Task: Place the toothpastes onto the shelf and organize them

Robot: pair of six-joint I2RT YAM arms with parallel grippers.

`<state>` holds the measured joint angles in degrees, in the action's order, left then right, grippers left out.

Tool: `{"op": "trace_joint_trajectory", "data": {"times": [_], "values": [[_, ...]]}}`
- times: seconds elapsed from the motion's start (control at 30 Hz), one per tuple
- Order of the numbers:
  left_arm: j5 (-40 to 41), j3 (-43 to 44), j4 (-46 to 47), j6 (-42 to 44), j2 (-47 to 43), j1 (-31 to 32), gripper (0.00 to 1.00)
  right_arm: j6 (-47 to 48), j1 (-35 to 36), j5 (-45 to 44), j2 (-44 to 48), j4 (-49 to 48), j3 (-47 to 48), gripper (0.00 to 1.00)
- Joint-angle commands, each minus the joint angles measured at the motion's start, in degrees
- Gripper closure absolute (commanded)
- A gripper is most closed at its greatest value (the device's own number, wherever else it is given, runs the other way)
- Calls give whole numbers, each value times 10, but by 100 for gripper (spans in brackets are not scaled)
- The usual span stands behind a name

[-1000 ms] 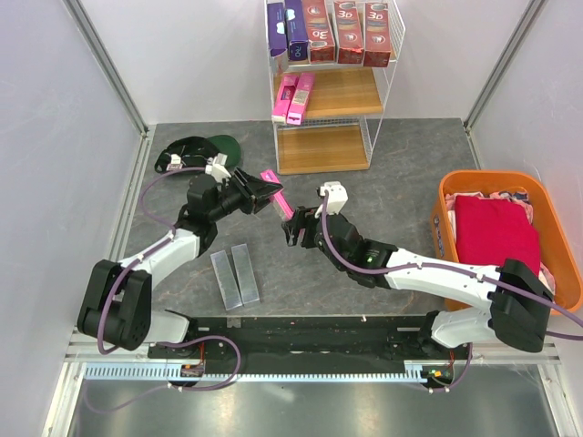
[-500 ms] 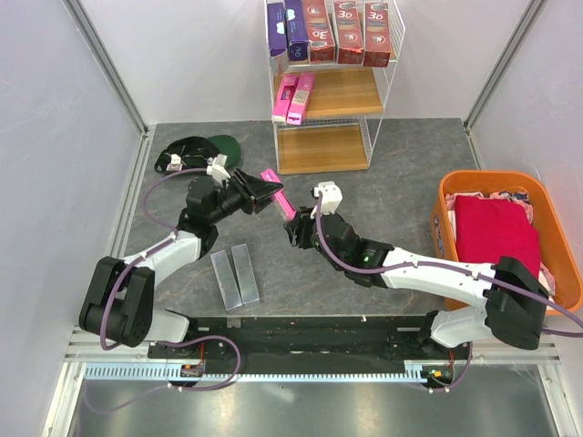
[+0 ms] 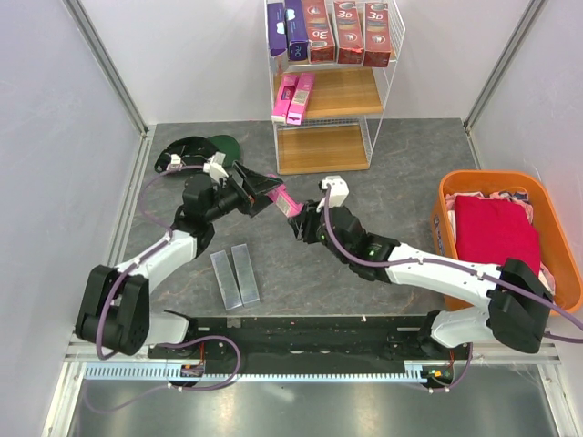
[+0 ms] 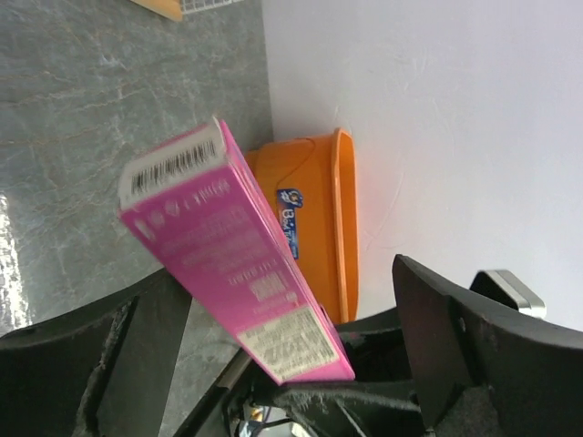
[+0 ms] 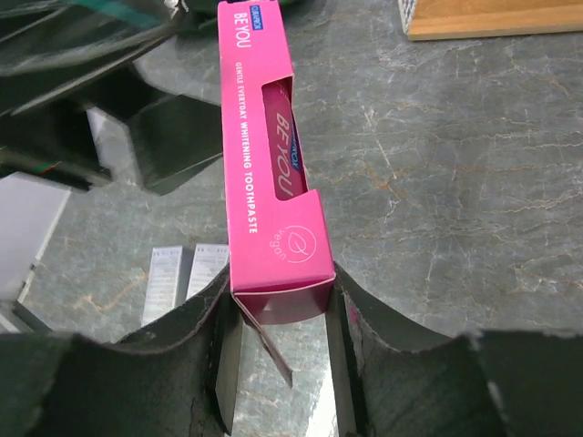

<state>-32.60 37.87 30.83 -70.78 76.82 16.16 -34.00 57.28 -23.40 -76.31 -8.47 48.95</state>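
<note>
A bright pink toothpaste carton (image 3: 285,200) (image 5: 271,182) (image 4: 228,264) hangs above the table between the two arms. My right gripper (image 3: 299,223) (image 5: 278,309) is shut on its near end, an end flap hanging loose. My left gripper (image 3: 264,189) (image 4: 282,355) stands open around the carton's other end, its fingers apart from the carton's sides. Two silver-grey cartons (image 3: 235,276) (image 5: 187,273) lie side by side on the table. The shelf (image 3: 323,91) at the back holds purple (image 3: 293,27) and dark red cartons (image 3: 346,32) on top and two pink ones (image 3: 293,98) on the middle board.
An orange basket (image 3: 455,196) (image 4: 342,228) with a red cloth (image 3: 496,232) stands at the right. A green cap (image 3: 205,150) lies at the back left, just behind the left arm. White walls close the table on three sides.
The right gripper has closed on the pink carton's near end. The left gripper, shut on the carton before, has opened and let it go. The carton shifted slightly toward the right arm.
</note>
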Motion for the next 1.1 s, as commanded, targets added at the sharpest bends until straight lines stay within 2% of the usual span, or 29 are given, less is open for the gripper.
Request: {"op": "trace_joint_trajectory", "data": {"times": [0.0, 0.23, 0.4, 0.57, 0.73, 1.07], "values": [[57, 48, -119, 105, -65, -3, 3, -52, -50, 81, 25, -36, 0, 72], [179, 82, -275, 194, -137, -3, 2, -151, -169, 232, 47, -130, -63, 74], [227, 85, -305, 215, -169, -3, 2, -229, -237, 326, 48, -239, -122, 75], [230, 84, -305, 217, -169, -3, 1, -313, -298, 394, 31, -337, -172, 76], [229, 86, -305, 218, -163, -3, 1, -305, -316, 406, 36, -336, -165, 76], [236, 86, -305, 222, -159, -3, 1, -256, -328, 337, 89, -268, -100, 76]]}}
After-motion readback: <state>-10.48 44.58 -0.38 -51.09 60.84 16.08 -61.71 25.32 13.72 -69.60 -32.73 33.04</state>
